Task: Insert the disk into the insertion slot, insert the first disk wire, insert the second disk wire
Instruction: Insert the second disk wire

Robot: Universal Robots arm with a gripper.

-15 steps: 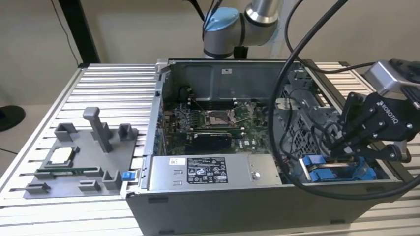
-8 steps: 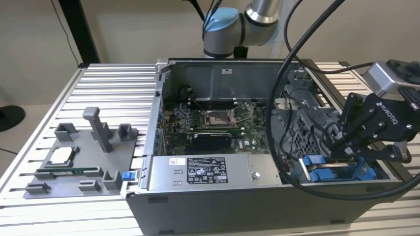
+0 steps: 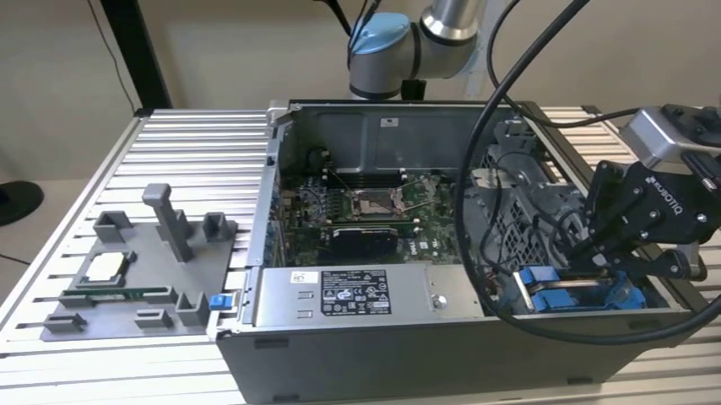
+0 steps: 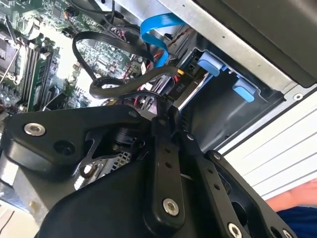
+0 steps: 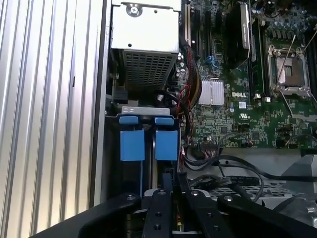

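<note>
The insertion slot (image 3: pixel 586 297) sits in the case's front corner at the exterior view's right. The disk's blue carrier tabs (image 5: pixel 148 144) lie inside it; the silver face is hidden. In the second wrist view the tabs (image 4: pixel 212 65) line the bay wall. My gripper (image 3: pixel 586 263) hangs over the slot's inner end. Its fingers (image 4: pixel 164 148) stand close together, shut on a black wire connector (image 4: pixel 179 89) with black and coloured leads. In the first wrist view the gripper (image 5: pixel 171 187) points at the gap beside the tabs. A blue flat disk wire (image 4: pixel 157 30) loops loose nearby.
A grey labelled power-supply box (image 3: pixel 338 295) lies along the case front. The motherboard (image 3: pixel 360 211) is behind it, with a perforated grey cage (image 3: pixel 529 198) and black cables by the slot. A grey parts fixture (image 3: pixel 135 270) is on the slatted table. A person's hand (image 4: pixel 294 201) rests outside the case.
</note>
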